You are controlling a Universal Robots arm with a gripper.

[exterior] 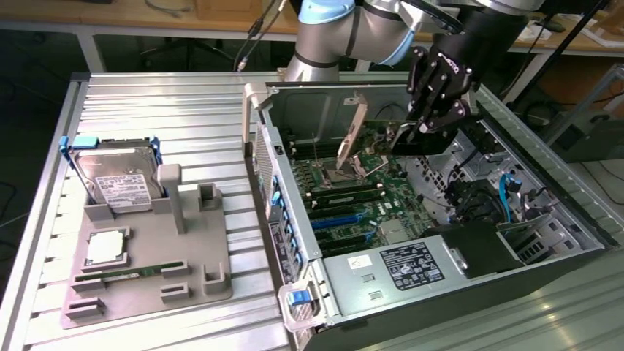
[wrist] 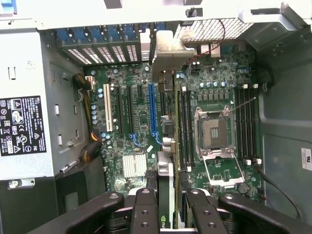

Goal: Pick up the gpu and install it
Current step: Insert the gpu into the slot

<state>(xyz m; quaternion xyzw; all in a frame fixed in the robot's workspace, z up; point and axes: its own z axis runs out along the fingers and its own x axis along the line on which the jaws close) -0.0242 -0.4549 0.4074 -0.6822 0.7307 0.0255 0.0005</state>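
Note:
My gripper (exterior: 425, 131) hangs above the open computer case (exterior: 546, 183), shut on the gpu (exterior: 408, 141). The gpu is a dark flat card held on edge above the green motherboard (exterior: 361, 197). Its silver end bracket (exterior: 351, 131) points toward the case's rear slot wall. In the wrist view the gpu (wrist: 165, 165) runs edge-on away from my gripper (wrist: 165, 217), and the black fingers (wrist: 145, 209) press it from both sides. Its bracket (wrist: 168, 51) is still well short of the rear slot openings. The card hovers beside the long blue slot (wrist: 153, 109); it does not touch the board.
The open CPU socket (wrist: 214, 131) and the RAM slots (wrist: 184, 126) lie close to the card. A power supply (exterior: 414, 267) fills the case's near end. Outside the case, a grey fixture (exterior: 185, 241) holds a hard drive (exterior: 112, 179), a processor (exterior: 105, 247) and a RAM stick (exterior: 127, 274).

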